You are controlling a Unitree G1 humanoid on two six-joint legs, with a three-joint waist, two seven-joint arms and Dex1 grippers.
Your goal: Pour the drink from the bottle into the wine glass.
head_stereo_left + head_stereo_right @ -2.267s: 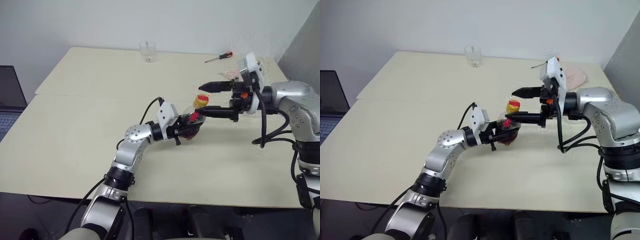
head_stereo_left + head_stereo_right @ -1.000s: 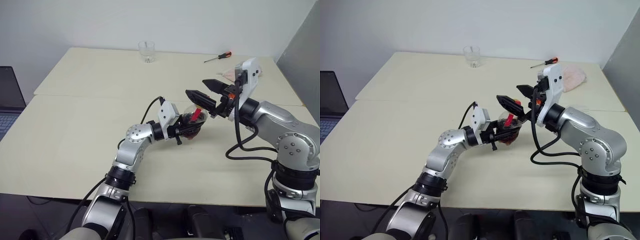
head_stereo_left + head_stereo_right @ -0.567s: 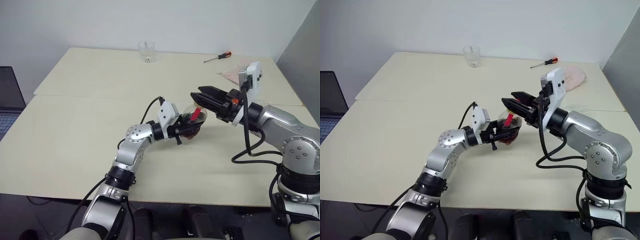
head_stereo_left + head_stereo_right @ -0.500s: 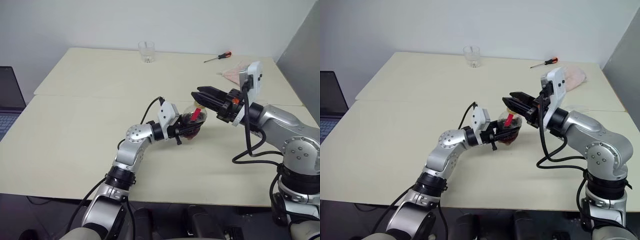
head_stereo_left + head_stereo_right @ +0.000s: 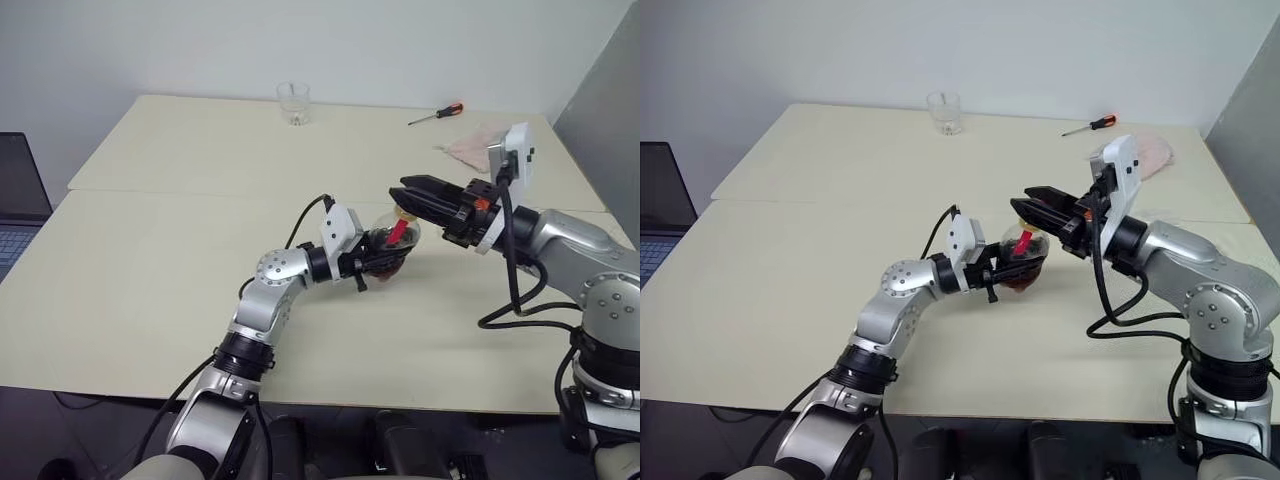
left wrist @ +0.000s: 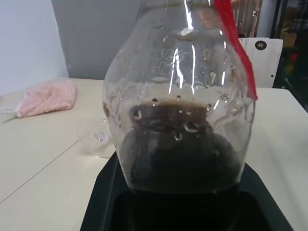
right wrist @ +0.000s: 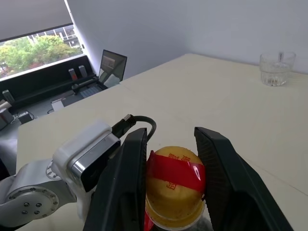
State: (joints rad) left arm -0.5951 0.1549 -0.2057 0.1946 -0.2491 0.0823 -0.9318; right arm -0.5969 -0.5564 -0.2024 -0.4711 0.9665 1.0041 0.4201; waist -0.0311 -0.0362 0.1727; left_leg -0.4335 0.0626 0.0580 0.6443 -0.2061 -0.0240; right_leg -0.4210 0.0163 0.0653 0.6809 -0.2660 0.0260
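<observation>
bottle [image 5: 1023, 262] x1, pinched by left gripper [image 5: 1002, 270] | right gripper [image 7: 171, 192] pinching its yellow cap [image 7: 174, 187] | tumbler [image 5: 947, 113] x1

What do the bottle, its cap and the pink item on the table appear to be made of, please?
The bottle: clear, glossy, likely plastic; highlights and droplets show, with the dark drink visible through it. The cap: smooth opaque yellow, probably plastic, with a red strip across it. The pink item: soft, fuzzy and rumpled, apparently cloth.

Bottle [image 5: 1023, 262] in left tool [image 5: 1002, 268], right tool [image 5: 1032, 210] at its top.
</observation>
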